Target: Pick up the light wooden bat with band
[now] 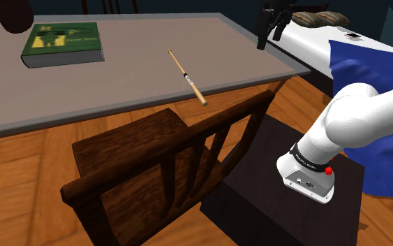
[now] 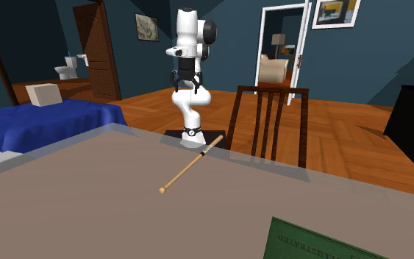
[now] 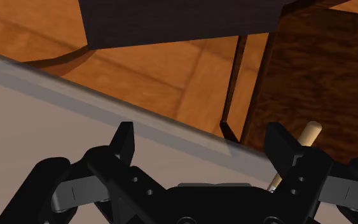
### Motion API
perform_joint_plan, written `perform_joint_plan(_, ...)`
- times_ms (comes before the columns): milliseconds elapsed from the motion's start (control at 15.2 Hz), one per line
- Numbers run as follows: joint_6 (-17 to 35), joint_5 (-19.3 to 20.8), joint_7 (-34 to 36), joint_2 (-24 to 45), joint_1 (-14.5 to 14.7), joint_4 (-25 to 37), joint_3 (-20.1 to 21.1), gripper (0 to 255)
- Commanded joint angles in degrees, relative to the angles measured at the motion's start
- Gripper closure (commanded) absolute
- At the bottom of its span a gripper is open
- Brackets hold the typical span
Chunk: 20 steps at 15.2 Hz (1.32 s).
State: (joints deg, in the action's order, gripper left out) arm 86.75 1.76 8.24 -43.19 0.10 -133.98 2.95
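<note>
The hand (image 3: 202,135) hangs wide open and empty above the counter (image 1: 132,94). The bat (image 1: 187,77) lies near the counter's edge by the chair (image 1: 167,161); a glancing touch could roll it off, I judge.

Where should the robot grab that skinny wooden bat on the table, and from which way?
Probably at the middle of the thin light wooden bat, near its dark band, from straight above. It lies flat on the grey table, so the open end effector can straddle the narrow round shaft crosswise and pinch its long sides.
</note>
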Motion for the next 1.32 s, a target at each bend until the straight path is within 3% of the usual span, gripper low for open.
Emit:
perform_joint_plan(0,0.00,0.00,0.00,0.00,0.00,0.00,0.00,0)
perform_joint_plan(594,14.62,-2.87,11.47,15.62,-1.20,2.20,5.12,0)
perform_joint_plan(1254,26.48,-1.32,23.98,36.42,-2.58,12.48,8.90,0)
